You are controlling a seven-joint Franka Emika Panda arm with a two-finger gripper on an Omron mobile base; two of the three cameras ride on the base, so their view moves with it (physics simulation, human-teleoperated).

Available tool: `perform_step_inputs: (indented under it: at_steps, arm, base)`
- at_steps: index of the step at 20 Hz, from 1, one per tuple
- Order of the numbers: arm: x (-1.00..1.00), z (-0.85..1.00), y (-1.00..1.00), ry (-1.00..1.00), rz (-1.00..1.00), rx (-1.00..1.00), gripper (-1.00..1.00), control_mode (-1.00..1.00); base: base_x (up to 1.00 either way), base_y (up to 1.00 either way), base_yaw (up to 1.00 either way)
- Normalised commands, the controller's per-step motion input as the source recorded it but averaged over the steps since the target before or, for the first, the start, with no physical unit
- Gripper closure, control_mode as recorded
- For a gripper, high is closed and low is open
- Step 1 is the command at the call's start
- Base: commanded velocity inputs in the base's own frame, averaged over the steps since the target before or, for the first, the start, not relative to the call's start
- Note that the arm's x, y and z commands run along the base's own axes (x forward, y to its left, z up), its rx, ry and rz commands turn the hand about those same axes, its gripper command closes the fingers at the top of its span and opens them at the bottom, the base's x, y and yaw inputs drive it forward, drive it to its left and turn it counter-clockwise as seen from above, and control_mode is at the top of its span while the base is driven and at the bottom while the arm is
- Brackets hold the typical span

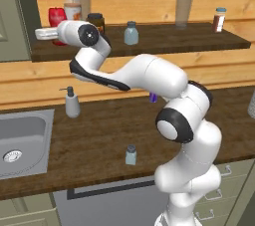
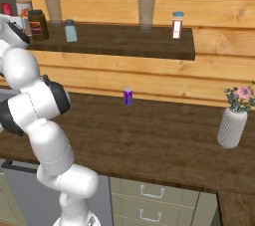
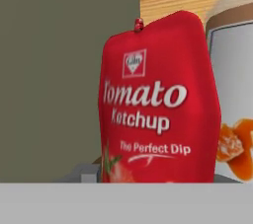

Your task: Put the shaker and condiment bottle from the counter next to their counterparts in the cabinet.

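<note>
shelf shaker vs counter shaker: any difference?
The shelf shaker stands on the cabinet board, right of the brown jar; the counter shaker stands on the counter near its front edge, so it is not yet put away. Both are upright, pale blue-grey, grey-capped.

Rises from the base, folds at the elbow, reaches up and left with the white arm point(image 1: 149, 73); wrist level, hand pointing left, gripper point(image 1: 42, 34) wide open around something red.

Red condiment bottle point(image 3: 158, 104) with white lettering; dark brown wood-grain counter point(image 1: 99, 135); pale blue-grey shaker point(image 1: 131, 155), grey cap; purple can point(image 2: 128, 96).
</note>
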Motion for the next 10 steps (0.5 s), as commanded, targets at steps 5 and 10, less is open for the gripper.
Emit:
perform_step_inputs:
  at_steps: [5, 10]
  arm:
    - [0.02, 0.0, 0.0, 0.0, 0.0, 0.0, -1.0, -1.0]
    - [0.0, 0.0, 0.0, 0.0, 0.0, 0.0, -1.0, -1.0]
  base:
    - [0.0, 0.0, 0.0]
    - [0.0, 0.0, 0.0]
